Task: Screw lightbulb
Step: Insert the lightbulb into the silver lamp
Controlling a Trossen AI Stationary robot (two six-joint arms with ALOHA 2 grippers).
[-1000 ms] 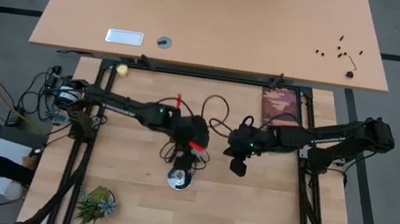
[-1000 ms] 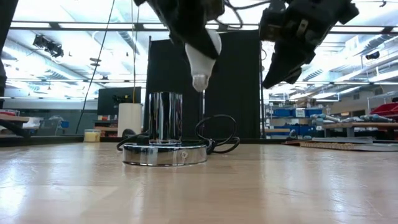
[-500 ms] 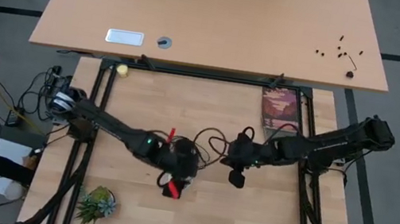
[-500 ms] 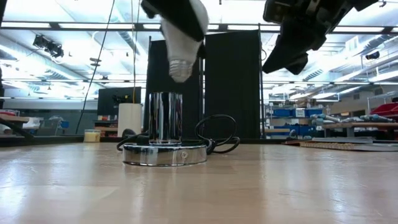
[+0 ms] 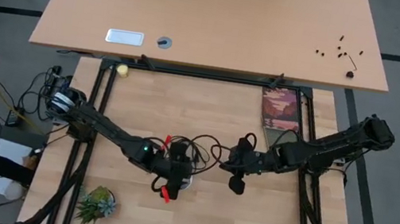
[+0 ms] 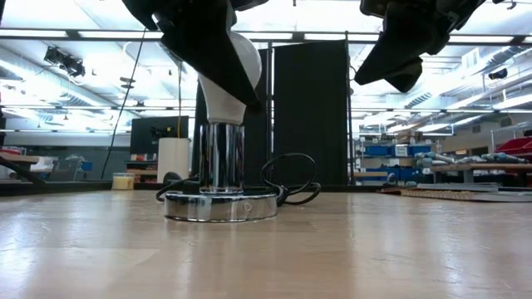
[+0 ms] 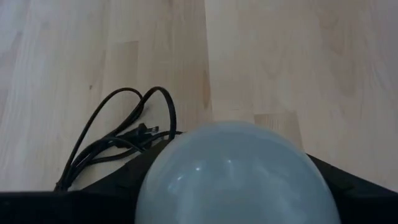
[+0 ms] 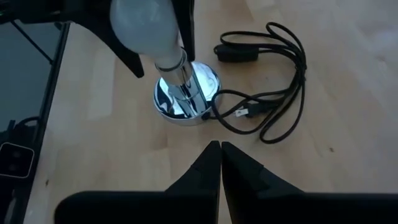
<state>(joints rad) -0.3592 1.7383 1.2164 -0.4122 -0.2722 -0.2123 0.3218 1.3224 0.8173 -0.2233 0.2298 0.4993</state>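
The lightbulb is white and rounded, with a silvery screw base pointing down. It stands over the chrome socket tube, which rises from a round chrome disc on the table. My left gripper is shut on the bulb, above the socket. My right gripper is shut and holds nothing. It hangs above the table to the right of the socket. The black cord lies looped beside the disc. My left gripper pinches the bulb's rounded glass body between its two fingers, one on each side. The fingers slant down at it from above. The bulb is a little tilted, its screw base down, with the base's lower end at the mouth of the socket tube.
A small green plant stands at the near left corner. A dark reddish book lies at the far right and a small yellow-lidded tub at the far left. Bare wood lies near and to the right of the socket.
My left gripper has carried the bulb toward the near edge until it is over the socket. It has then sunk, so the screw base has come down to the tube's mouth. My right gripper has drifted a little toward the near edge, still shut.
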